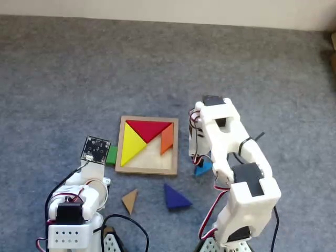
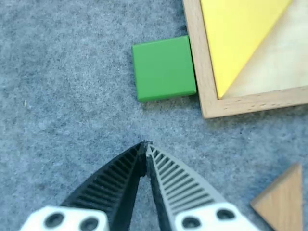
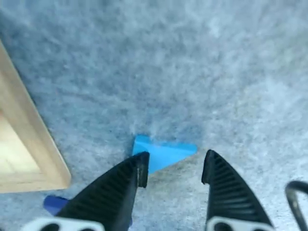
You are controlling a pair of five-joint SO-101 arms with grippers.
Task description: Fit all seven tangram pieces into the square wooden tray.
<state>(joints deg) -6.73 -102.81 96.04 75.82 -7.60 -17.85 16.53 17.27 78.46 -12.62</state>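
- Grey, short-pile carpet covers the whole work surface, its nap fuzzy and mottled.
- Nearest, the left gripper points at bare carpet. Its ribbed fingers, one black and one grey, are pressed tip to tip with nothing between them.
- At the tray's 6 o'clock lie two loose pieces: a small tan triangle of plain wood and a larger dark blue triangle, apart from each other.
- The right gripper hangs over a small light blue triangle at the tray's 4 o'clock. Its black ribbed fingers are partly open, one either side of the piece, and I cannot tell whether either touches it.
- A flat green square sits flush against the tray's outer rim at 8 o'clock.
- The square tray of pale wood has a raised rim. It holds a red triangle along its 12 o'clock edge, a yellow triangle along the 9 o'clock edge and an orange parallelogram by the 3 o'clock edge. Bare floor shows towards 6 o'clock.
- Farthest off, a pale wall meets the carpet.
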